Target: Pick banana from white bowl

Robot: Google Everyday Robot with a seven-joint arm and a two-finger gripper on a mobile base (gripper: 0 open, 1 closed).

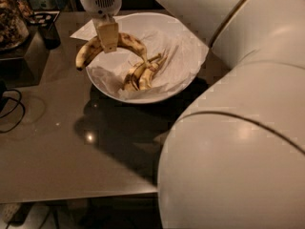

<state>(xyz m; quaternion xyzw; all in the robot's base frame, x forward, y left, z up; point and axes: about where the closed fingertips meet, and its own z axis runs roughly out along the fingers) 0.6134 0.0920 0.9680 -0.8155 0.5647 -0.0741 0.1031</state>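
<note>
The gripper (107, 38) hangs over the left rim of the white bowl (186, 82) and is shut on the banana (127, 42). The banana is long, arched, yellow with dark brown streaks. It is held at its middle, lifted above the bowl, with one end sticking out past the left rim and the thin stem end pointing down into the bowl. Shorter, paler bananas (140, 75) lie on the crinkled white paper (186, 51) inside the bowl.
The bowl stands on a dark tabletop (57, 142). A dark box (19, 56) and a small black container (47, 30) stand at the back left. A cable (12, 109) lies at the left edge. My white arm (248, 128) fills the right side.
</note>
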